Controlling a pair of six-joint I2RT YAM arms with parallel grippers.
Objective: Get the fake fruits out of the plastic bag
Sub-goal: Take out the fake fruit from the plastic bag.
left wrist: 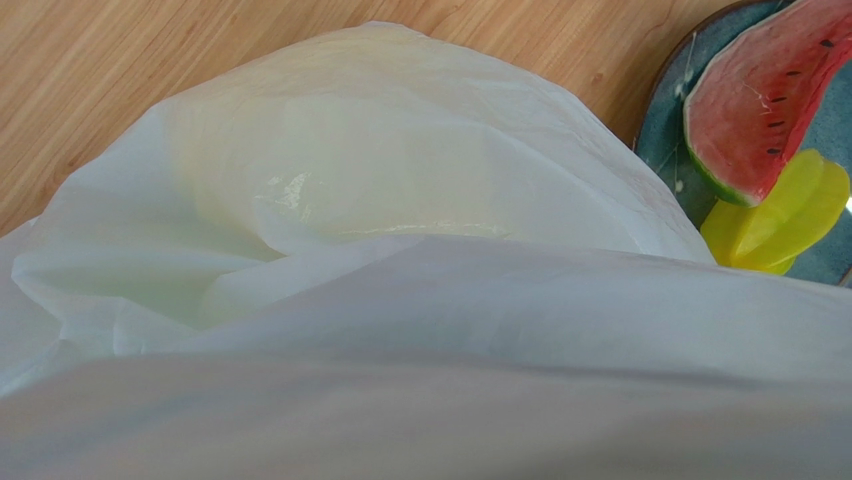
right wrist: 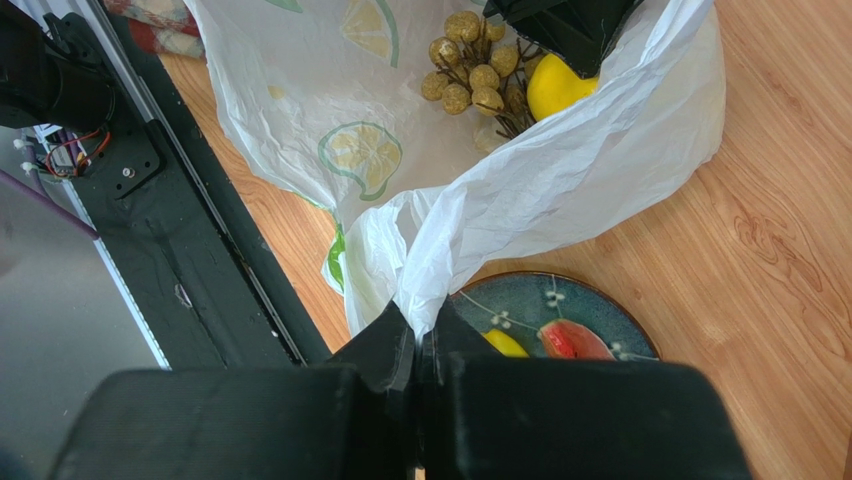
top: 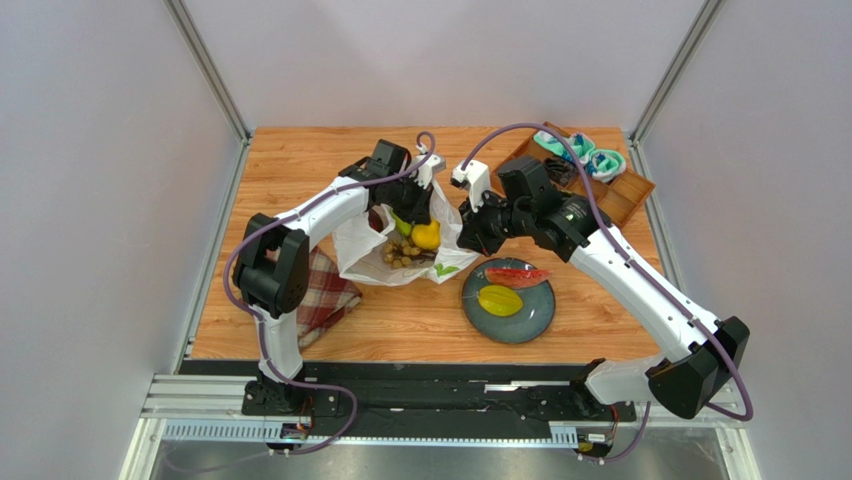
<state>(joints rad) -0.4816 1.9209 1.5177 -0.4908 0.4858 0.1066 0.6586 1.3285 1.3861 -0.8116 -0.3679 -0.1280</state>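
Our right gripper (right wrist: 425, 340) clamps the plastic bag's (right wrist: 560, 180) rim, mid-table. Our left gripper (right wrist: 570, 40) sits inside by the mango (right wrist: 555, 88) and grape bunch (right wrist: 470, 70). Bag film veils its fingers, so we cannot tell their state. A plate (top: 535, 320) lies just right.

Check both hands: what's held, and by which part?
Right hand is shut on the bag, pinching a gathered bit of its rim. Left hand is inside the bag's mouth; whether it grips anything cannot be told.

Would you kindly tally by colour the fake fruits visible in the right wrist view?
Yellow: 2, mango and starfruit
Red: 1, watermelon slice
Brown: 1, grape bunch
Total: 4
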